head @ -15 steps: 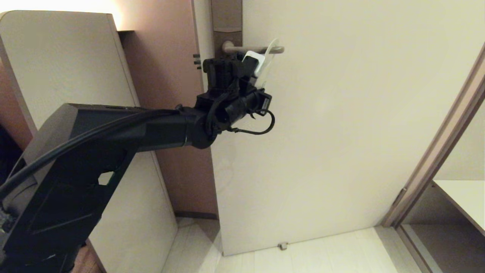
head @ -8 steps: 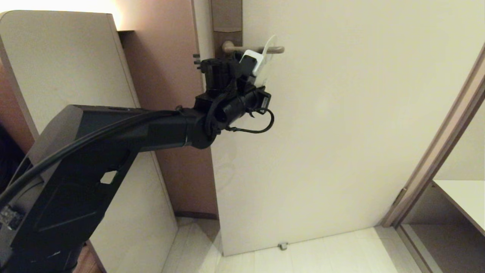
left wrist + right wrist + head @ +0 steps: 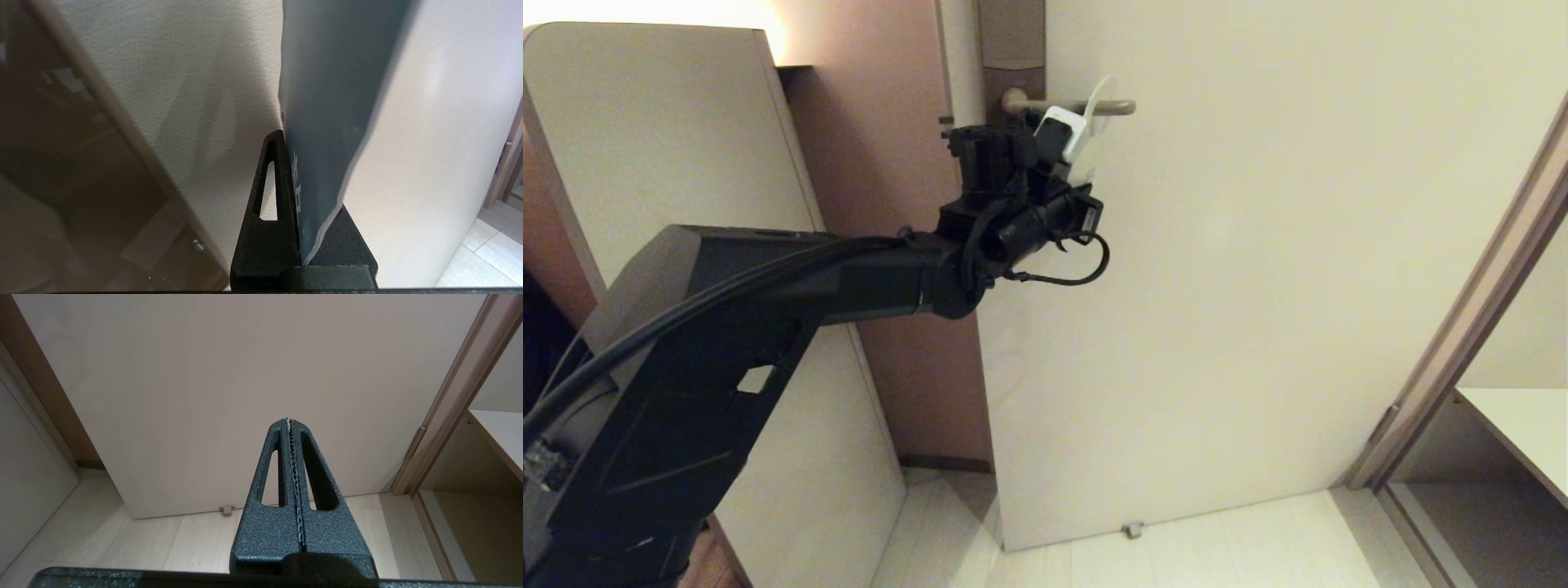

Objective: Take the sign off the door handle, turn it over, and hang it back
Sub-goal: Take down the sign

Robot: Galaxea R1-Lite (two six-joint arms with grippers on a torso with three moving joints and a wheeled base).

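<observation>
My left gripper [image 3: 1068,145] is clamped on the flat card sign [image 3: 1094,114], white face out, teal in the wrist view, its loop around the slim grey-bronze lever door handle [image 3: 1070,106]. The arm hides most of the card, lettering unreadable. My right gripper [image 3: 289,421] hangs low near the cream door [image 3: 1258,245], fingers pressed together, empty

- Our left arm [image 3: 768,286] is matte black, with a broad angular shell narrowing to a round wrist.
- A black cable [image 3: 1062,273] loops loose beneath that wrist; another runs along the shell.
- Our right claw [image 3: 291,477] has two tapered, pebble-textured black fingers, each with a long slot and toothed inner edges.
</observation>
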